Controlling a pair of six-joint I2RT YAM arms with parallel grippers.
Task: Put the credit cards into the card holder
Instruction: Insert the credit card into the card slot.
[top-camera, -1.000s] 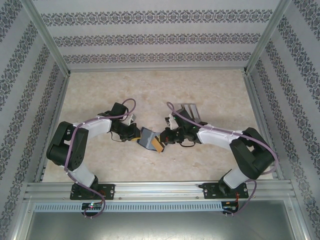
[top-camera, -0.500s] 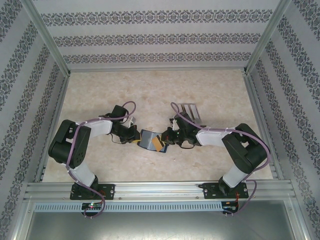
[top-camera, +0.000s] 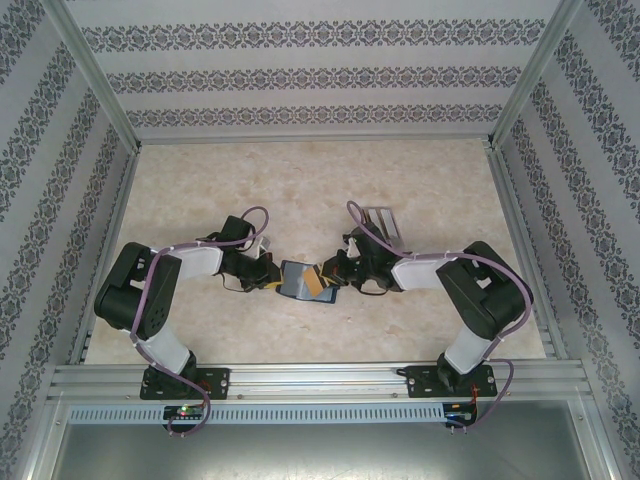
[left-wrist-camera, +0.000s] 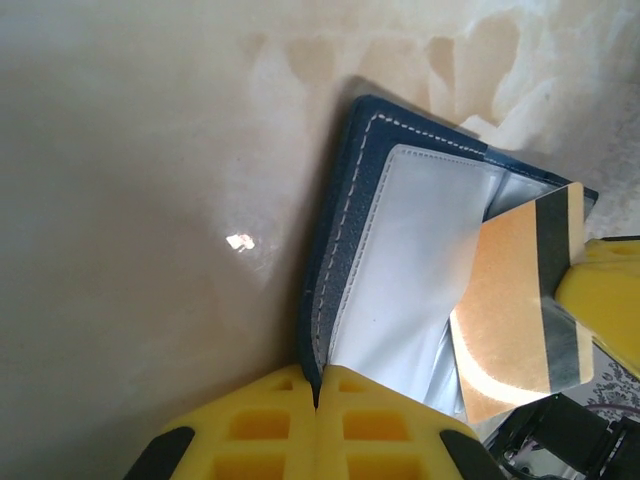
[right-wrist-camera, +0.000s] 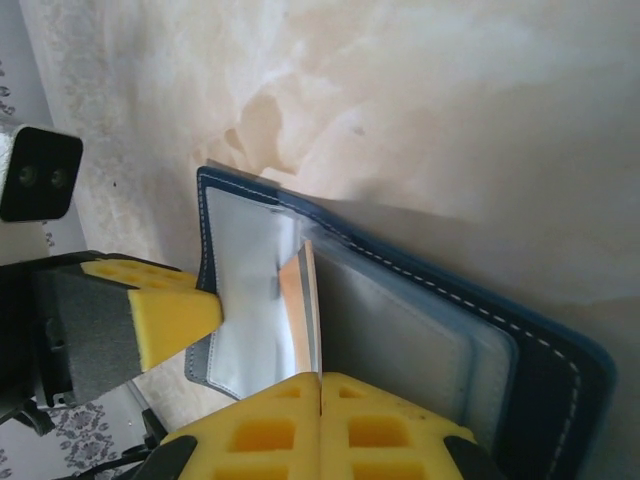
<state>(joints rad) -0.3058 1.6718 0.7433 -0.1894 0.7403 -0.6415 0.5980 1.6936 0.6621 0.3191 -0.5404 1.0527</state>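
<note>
Marbled tabletop (top-camera: 300, 170), card holder (left-wrist-camera: 400, 260) edge buried in left gripper (left-wrist-camera: 316, 395).

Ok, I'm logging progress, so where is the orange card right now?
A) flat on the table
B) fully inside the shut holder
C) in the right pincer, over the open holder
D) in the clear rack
C: the right pincer is shut on the orange card, which overlaps the open card holder clamped by the left pincer.
</note>
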